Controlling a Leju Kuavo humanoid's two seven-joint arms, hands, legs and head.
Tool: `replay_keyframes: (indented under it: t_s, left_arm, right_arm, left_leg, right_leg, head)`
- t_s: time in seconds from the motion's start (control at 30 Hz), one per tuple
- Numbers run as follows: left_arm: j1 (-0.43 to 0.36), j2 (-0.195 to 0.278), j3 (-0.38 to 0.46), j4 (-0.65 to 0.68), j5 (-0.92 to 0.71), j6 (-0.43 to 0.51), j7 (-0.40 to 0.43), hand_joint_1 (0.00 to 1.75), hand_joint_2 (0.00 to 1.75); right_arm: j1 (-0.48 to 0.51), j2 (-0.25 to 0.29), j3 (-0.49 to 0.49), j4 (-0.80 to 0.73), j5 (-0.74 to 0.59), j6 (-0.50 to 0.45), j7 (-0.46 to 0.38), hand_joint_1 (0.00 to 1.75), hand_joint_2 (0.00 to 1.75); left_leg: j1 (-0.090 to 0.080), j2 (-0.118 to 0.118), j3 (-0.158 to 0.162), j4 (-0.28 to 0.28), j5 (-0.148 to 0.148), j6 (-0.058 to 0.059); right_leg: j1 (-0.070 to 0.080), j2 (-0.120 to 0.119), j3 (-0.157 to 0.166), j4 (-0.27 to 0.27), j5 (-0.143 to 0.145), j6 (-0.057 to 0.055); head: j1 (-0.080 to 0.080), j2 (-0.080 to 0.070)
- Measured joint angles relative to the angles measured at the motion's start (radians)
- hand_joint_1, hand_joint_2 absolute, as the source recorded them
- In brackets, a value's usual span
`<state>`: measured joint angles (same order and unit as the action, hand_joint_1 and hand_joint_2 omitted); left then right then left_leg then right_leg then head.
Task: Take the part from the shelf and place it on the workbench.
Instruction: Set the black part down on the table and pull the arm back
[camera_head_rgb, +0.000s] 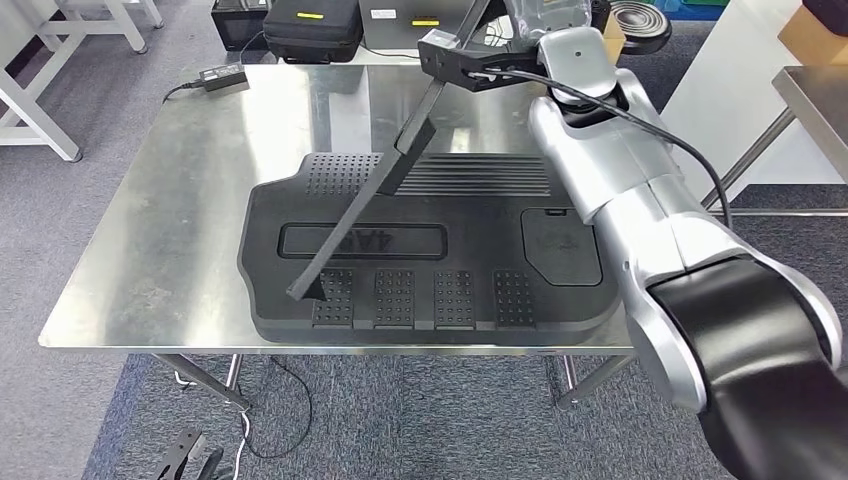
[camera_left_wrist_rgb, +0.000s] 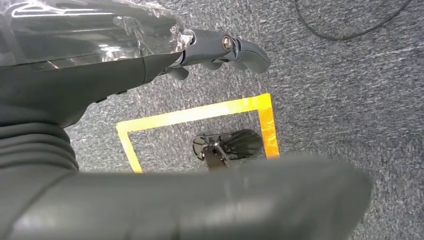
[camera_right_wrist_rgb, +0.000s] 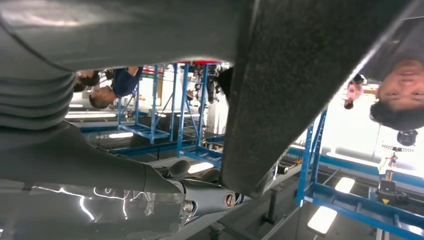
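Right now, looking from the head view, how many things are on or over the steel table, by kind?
Large black panel: 1
Long black strip, held by the right hand, leaning down to the panel: 1
Power adapter at the far corner: 1
Total: 3

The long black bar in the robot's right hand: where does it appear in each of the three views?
Head view: the long black bar slants from top centre down to lower left, above the steel table.
Right wrist view: it is the wide dark band crossing the picture's middle.
Left wrist view: not in it.
Shared landmark: the right hand, whose fingers lie beside the bar.
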<state>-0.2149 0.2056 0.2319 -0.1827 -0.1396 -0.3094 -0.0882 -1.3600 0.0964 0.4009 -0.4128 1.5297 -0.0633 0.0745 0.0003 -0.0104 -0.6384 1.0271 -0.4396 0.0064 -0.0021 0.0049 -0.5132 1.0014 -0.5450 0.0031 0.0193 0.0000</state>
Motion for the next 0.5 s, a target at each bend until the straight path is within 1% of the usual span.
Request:
replay_keyframes:
  t_s: [0.13, 0.3, 0.5]
  left_arm:
    - [-0.007, 0.0, 0.0, 0.0, -0.003, -0.001, 0.0, 0.0, 0.0]
    - [-0.012, -0.001, 0.0, 0.0, -0.01, -0.001, 0.0, 0.0, 0.0]
    - [-0.012, -0.001, 0.0, 0.0, -0.011, -0.001, 0.0, 0.0, 0.0]
  right_arm:
    - [-0.019, -0.015, 0.002, 0.017, 0.011, 0.016, 0.025, 0.0, 0.0]
    - [-0.05, -0.039, 0.004, 0.038, 0.031, 0.06, 0.059, 0.0, 0.0]
    - [-0.065, -0.061, 0.012, 0.053, 0.034, 0.081, 0.071, 0.0, 0.0]
  left_leg:
    - [0.0, 0.0, 0.0, 0.0, 0.0, 0.0]
    - [0.0, 0.0, 0.001, 0.0, 0.0, 0.0]
    - [0.0, 0.0, 0.001, 0.0, 0.0, 0.0]
  right_leg:
    - [0.0, 0.0, 0.0, 0.0, 0.0, 0.0]
    - [0.0, 0.0, 0.0, 0.0, 0.0, 0.0]
    - [0.0, 0.0, 0.001, 0.0, 0.0, 0.0]
  head:
    - [0.0, 0.0]
    - [0.0, 0.0]
    - [0.001, 0.0]
